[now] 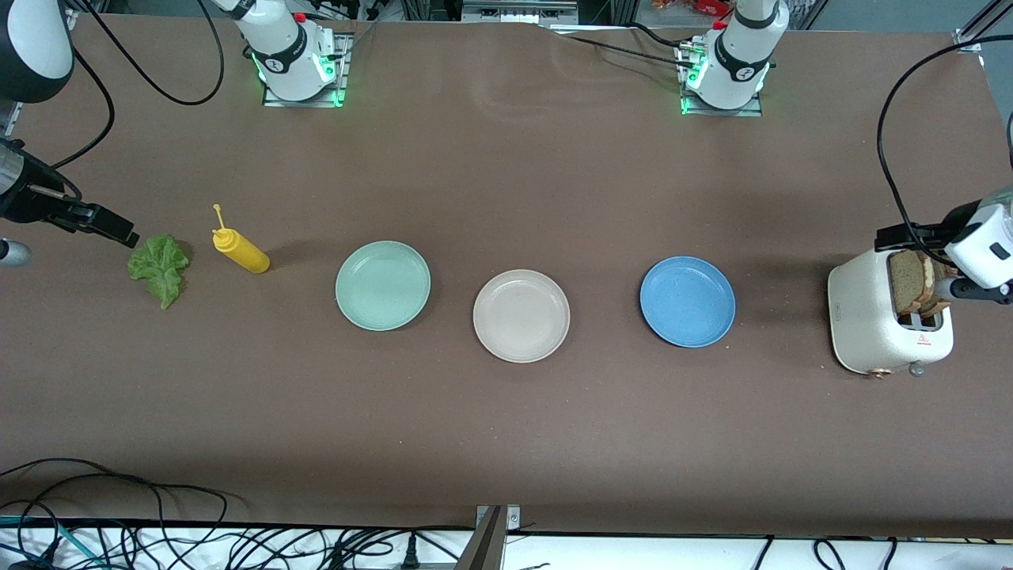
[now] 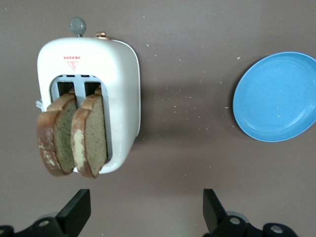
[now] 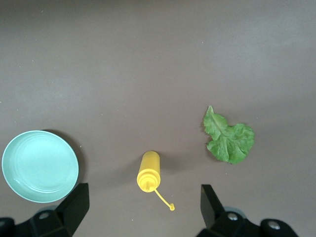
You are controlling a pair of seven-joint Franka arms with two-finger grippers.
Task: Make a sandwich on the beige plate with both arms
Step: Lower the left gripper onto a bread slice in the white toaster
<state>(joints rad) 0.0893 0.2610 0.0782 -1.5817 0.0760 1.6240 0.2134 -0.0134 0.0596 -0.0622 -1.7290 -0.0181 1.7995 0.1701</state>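
1. Surface (image 1: 506, 443): nothing assembled yet.
2. Toaster (image 1: 874, 324), 3 o'clock of the beige plate (image 1: 521, 315), holds both bread slices (image 2: 74, 136).
3. Beige plate is bare.
4. Lettuce (image 1: 161, 265) lies at its 9 o'clock.
5. Left hand (image 2: 143, 217) hangs over the toaster, right hand (image 3: 143, 217) near the lettuce; both have fingers apart and hold nothing.

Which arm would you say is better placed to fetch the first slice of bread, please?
The left: its open gripper hangs beside the toaster holding both bread slices; the right gripper, open, is near the lettuce.

three plates (image 1: 521, 315), two bread slices (image 1: 910, 279), one toaster (image 1: 866, 321), one lettuce leaf (image 1: 161, 265), one mustard bottle (image 1: 241, 252)
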